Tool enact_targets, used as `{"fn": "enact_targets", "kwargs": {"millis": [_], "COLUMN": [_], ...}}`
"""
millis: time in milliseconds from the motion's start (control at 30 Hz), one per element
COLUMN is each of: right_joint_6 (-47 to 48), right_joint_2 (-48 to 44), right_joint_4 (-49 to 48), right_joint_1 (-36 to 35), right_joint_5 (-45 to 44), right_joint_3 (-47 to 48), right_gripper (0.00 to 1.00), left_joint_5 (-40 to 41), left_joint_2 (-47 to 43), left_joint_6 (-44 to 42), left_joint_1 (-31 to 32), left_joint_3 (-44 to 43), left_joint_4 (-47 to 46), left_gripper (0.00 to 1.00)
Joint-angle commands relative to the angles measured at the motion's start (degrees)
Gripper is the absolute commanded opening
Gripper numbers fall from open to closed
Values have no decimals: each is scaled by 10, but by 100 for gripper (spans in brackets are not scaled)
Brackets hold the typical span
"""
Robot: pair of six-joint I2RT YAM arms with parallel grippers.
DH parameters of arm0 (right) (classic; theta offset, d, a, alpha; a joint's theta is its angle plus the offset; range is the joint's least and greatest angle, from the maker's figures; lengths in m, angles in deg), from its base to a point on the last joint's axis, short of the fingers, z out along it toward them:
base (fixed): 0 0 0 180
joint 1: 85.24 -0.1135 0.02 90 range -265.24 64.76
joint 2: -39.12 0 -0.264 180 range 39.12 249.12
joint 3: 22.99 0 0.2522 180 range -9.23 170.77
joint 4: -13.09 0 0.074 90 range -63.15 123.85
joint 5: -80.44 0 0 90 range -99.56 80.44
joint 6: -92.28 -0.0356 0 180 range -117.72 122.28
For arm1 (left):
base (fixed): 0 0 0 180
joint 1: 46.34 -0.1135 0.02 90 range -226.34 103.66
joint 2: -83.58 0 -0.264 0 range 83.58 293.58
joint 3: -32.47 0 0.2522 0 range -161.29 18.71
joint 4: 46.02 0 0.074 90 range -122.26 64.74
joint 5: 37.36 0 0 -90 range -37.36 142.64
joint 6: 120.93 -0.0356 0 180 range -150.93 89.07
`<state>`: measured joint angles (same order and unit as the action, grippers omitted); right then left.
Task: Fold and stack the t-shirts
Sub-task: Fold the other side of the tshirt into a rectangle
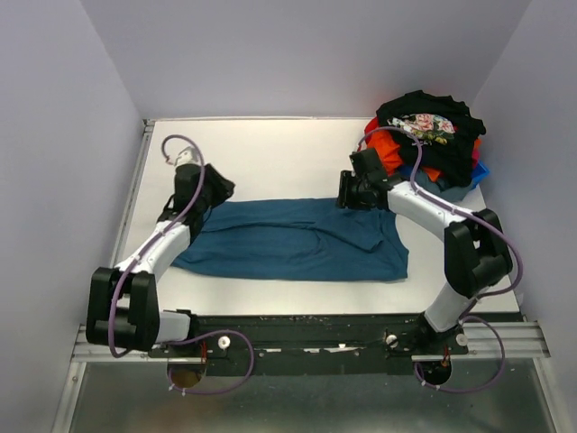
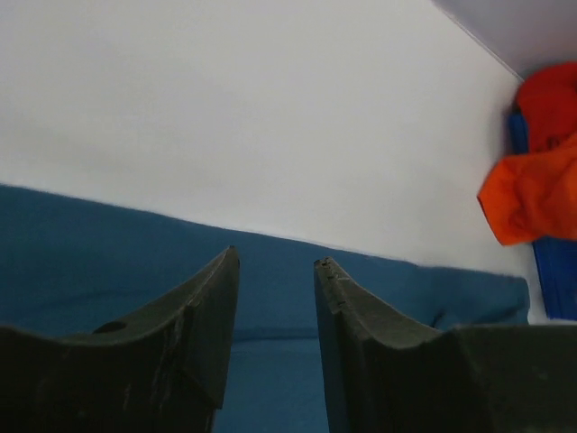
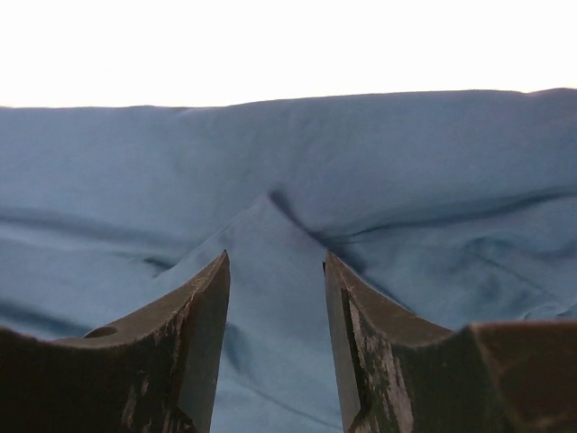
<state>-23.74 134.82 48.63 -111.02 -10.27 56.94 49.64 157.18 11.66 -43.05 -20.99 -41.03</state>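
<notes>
The teal-blue t-shirt (image 1: pixel 288 239) lies spread flat across the middle of the table, folded lengthwise. My left gripper (image 1: pixel 206 191) is open over its far left corner; in the left wrist view (image 2: pixel 275 263) blue cloth (image 2: pixel 108 244) lies under the parted fingers. My right gripper (image 1: pixel 352 191) is open over the shirt's far right edge; the right wrist view (image 3: pixel 275 260) shows wrinkled teal cloth (image 3: pixel 270 171) between the fingers. A pile in a bright blue bin at the far right holds the black floral shirt (image 1: pixel 431 122) and the orange-red shirt (image 1: pixel 389 144).
White walls close in the table (image 1: pixel 270 153) on the left, far and right sides. The pile's orange (image 2: pixel 532 194) cloth and the blue bin show at the right edge of the left wrist view. The arm bases sit on a black rail (image 1: pixel 306 338) at the near edge.
</notes>
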Motion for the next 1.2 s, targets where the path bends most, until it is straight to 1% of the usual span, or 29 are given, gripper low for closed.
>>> {"fn": "enact_targets", "kwargs": {"millis": [0,100,233,300,333,367,467,533,567,600,633,700,733,767,833,867,1000,1033,1100,1167], "right_joint_6": [18,20,27,33,38,40,42,43,42,43,42,44,45,45,47,48,47,47,47,47], "right_joint_2": [44,72,91,100,116,123,133,129,128,125,121,111,100,92,64,55,27,20,12,0], "right_joint_4": [29,26,22,23,26,27,29,24,20,20,21,24,24,23,19,18,18,17,17,13], "right_joint_1": [2,2,2,2,2,2,1,0,0,-1,-1,-3,-4,-5,-6,-6,-7,-6,-7,-8], "right_joint_5": [-69,-47,-29,-25,-19,-15,-3,4,23,23,23,26,27,28,42,48,69,73,83,104], "right_joint_3": [39,55,67,68,70,73,75,70,65,63,62,56,49,41,24,16,-7,-13,-22,-40], "right_gripper": [53,51,50,50,50,50,46,40,33,28,24,10,5,3,1,1,1,1,1,1], "left_joint_5": [-10,-45,-82,-104,-137,-140,-136,-142,-147,-146,-147,-154,-157,-161,-169,-173,-175,-176,-174,-170], "left_joint_2": [50,112,211,273,325,341,363,371,377,383,390,399,405,409,419,423,434,435,436,436], "left_joint_6": [-72,-69,-66,-60,-52,-51,-51,-50,-51,-54,-57,-58,-58,-58,-58,-58,-61,-64,-73,-82], "left_joint_1": [111,157,193,208,224,229,237,238,238,238,238,238,238,238,238,239,240,241,241,241], "left_joint_3": [-86,-122,-184,-220,-264,-278,-295,-301,-306,-313,-317,-321,-322,-324,-329,-332,-343,-345,-353,-364], "left_joint_4": [46,35,35,39,45,48,56,56,61,69,75,76,75,74,75,76,82,83,87,113], "left_gripper": [50,50,50,50,50,50,51,51,51,51,51,50,50,49,48,46,45,43,42,42]}}
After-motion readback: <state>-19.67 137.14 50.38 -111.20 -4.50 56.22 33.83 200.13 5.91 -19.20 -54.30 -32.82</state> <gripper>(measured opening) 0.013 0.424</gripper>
